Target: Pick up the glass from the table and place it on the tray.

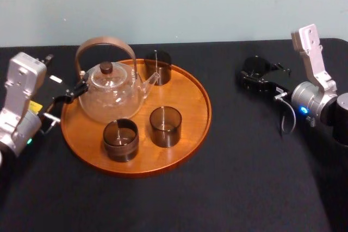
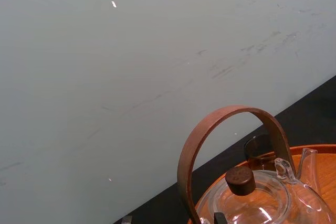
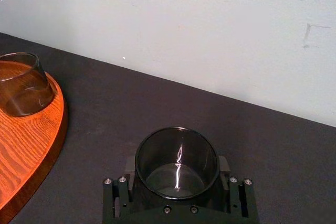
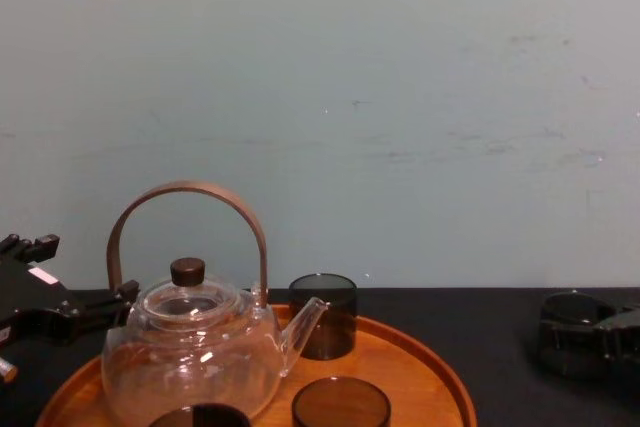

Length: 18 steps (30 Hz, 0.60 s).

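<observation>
A dark smoked glass stands between the fingers of my right gripper, which is open around it. In the head view this glass and the right gripper are over the black table, to the right of the round wooden tray. The chest view shows the same glass low at the far right. My left gripper rests open at the tray's left rim, beside the teapot.
A clear glass teapot with a wooden arched handle sits on the tray's left half. Three dark glasses stand on the tray: one at the back and two in front.
</observation>
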### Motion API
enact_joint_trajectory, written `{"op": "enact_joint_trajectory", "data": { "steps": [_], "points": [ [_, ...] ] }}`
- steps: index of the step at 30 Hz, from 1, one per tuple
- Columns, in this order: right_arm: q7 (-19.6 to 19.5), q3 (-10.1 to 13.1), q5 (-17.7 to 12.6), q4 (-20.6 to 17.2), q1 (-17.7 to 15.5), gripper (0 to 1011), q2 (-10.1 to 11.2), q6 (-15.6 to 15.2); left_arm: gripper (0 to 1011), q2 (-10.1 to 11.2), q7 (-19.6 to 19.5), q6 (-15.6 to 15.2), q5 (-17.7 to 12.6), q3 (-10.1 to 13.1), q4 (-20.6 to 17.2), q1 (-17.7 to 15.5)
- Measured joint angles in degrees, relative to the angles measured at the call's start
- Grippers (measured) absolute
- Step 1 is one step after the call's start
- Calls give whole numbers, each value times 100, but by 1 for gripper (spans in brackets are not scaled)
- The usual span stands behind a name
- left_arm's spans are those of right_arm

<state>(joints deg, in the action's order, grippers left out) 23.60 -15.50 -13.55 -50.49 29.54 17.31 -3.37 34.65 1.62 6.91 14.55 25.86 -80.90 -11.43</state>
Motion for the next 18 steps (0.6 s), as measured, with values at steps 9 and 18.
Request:
{"op": "enact_joint_trajectory", "data": {
  "steps": [9, 18],
  "points": [
    [0, 0, 0, 0, 0, 903, 0, 0, 1009, 0, 0, 0, 0, 0, 0, 0],
    [0, 0, 0, 0, 0, 903, 0, 0, 1010, 0, 0, 0, 0, 0, 0, 0]
  ]
}}
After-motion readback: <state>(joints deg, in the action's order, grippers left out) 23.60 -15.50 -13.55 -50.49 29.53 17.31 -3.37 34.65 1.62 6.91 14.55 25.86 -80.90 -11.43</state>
